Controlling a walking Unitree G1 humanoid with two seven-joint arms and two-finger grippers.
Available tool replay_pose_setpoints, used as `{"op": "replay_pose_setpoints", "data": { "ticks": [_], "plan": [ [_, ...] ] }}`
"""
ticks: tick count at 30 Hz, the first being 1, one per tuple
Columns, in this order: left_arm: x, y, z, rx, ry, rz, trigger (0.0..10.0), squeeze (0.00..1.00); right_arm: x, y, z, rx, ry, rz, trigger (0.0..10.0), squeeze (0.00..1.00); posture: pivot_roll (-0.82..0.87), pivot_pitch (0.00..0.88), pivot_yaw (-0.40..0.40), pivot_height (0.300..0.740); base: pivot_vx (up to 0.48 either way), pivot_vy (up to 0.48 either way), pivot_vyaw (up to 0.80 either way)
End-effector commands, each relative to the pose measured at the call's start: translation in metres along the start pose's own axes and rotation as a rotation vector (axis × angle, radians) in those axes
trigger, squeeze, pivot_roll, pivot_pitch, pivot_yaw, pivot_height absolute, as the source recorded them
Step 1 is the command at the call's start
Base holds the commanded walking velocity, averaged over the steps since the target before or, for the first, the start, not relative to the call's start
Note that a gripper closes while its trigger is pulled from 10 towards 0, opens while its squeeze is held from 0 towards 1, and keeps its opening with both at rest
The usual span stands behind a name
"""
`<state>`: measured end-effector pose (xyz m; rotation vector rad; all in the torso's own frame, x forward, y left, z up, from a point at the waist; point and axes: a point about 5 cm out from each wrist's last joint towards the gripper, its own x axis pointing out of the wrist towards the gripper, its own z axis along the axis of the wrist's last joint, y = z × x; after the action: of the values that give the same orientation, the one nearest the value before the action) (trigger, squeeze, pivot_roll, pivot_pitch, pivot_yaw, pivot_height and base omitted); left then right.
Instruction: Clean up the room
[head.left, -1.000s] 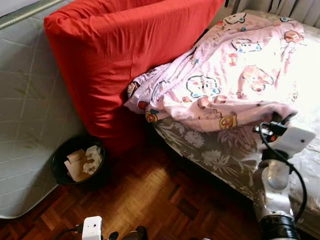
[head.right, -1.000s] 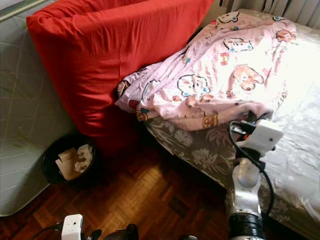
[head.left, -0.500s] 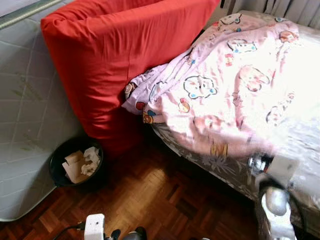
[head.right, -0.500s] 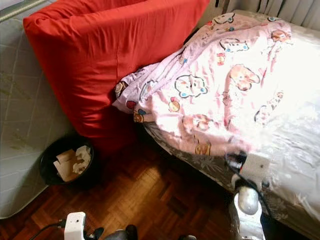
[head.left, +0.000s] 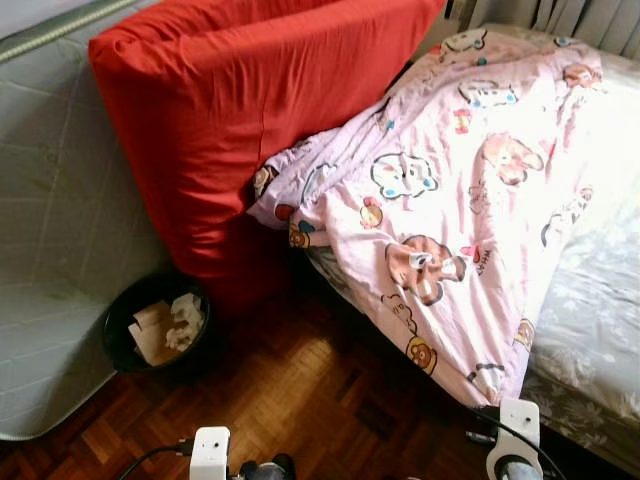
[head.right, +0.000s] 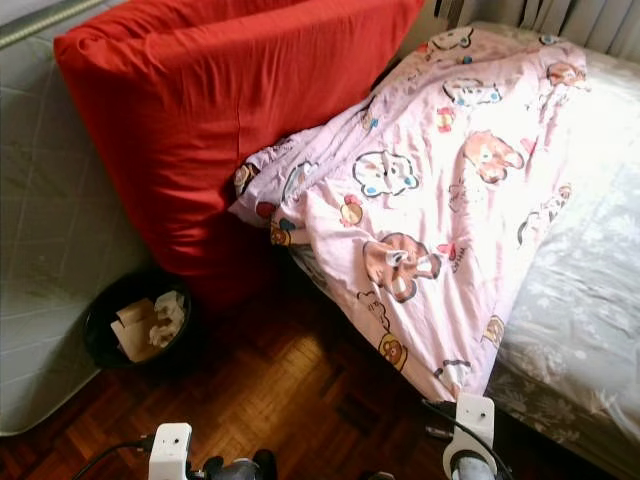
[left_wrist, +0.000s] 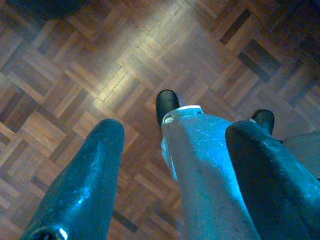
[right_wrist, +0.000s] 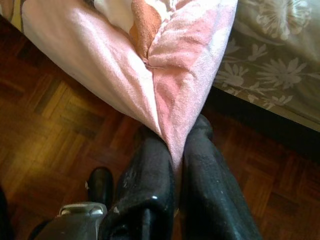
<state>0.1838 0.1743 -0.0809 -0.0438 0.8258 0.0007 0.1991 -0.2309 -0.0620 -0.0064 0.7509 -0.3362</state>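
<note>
A pink cartoon-print blanket (head.left: 450, 190) lies spread over the bed (head.left: 600, 320), its lower corner hanging over the bed's side toward the parquet floor. In the right wrist view my right gripper (right_wrist: 176, 150) is shut on that pink blanket corner (right_wrist: 165, 90), the cloth pinched between its two black fingers. The right wrist (head.left: 515, 440) sits low at the bottom edge, just below the hanging corner. My left gripper (left_wrist: 175, 145) hangs open over the parquet, with my own leg and feet between its fingers in the picture.
A big red cushion (head.left: 250, 120) leans against a grey quilted mattress (head.left: 60, 250) on the left. A black waste bin (head.left: 155, 325) with paper in it stands at the cushion's foot. Parquet floor (head.left: 300, 400) lies between me and the bed.
My right arm has drawn down and back from the bed's top, pulling the blanket edge with it; the blanket now lies unfolded and hangs over the bed's side.
</note>
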Motion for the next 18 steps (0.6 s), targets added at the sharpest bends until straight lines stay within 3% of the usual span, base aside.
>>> {"op": "replay_pose_setpoints", "data": {
  "ticks": [1,5,6,7,8,16,17,18],
  "plan": [
    [-0.002,-0.008,-0.012,0.008,0.056,-0.024,10.0,0.0,-0.005,-0.003,-0.021,-0.004,0.073,-0.003,10.0,0.0,0.07,0.208,0.022,0.74,0.0,0.0,0.0],
    [-0.002,-0.007,-0.012,0.013,0.056,-0.023,10.0,0.0,-0.005,-0.003,-0.022,0.01,0.072,0.002,10.0,0.0,0.07,0.209,0.023,0.74,0.0,0.0,0.0],
    [-0.003,-0.006,-0.013,0.014,0.058,-0.021,10.0,0.0,-0.006,-0.004,-0.023,0.008,0.075,0.006,10.0,0.22,0.07,0.209,0.022,0.74,0.0,0.0,0.0],
    [-0.003,-0.006,-0.013,0.014,0.058,-0.02,10.0,0.0,-0.006,-0.004,-0.023,0.006,0.076,0.007,10.0,0.22,0.07,0.209,0.022,0.74,0.0,0.0,0.0],
    [-0.003,-0.006,-0.013,0.014,0.059,-0.02,10.0,0.0,-0.006,-0.005,-0.025,-0.002,0.086,0.007,10.0,1.0,0.07,0.209,0.022,0.74,0.0,0.0,0.0],
    [-0.003,-0.004,-0.014,0.012,0.058,-0.015,10.0,0.0,-0.008,-0.007,-0.033,-0.022,0.121,0.023,10.0,0.98,0.08,0.208,0.024,0.74,0.0,0.0,0.0],
    [-0.003,-0.004,-0.014,0.012,0.059,-0.015,10.0,0.0,-0.009,-0.007,-0.035,-0.023,0.126,0.023,10.0,0.0,0.08,0.208,0.024,0.74,0.0,0.0,0.0],
    [-0.003,-0.004,-0.014,0.012,0.058,-0.016,10.0,0.0,-0.009,-0.008,-0.036,-0.024,0.134,0.017,10.0,0.0,0.08,0.208,0.026,0.74,0.0,0.0,0.0]
  ]
}}
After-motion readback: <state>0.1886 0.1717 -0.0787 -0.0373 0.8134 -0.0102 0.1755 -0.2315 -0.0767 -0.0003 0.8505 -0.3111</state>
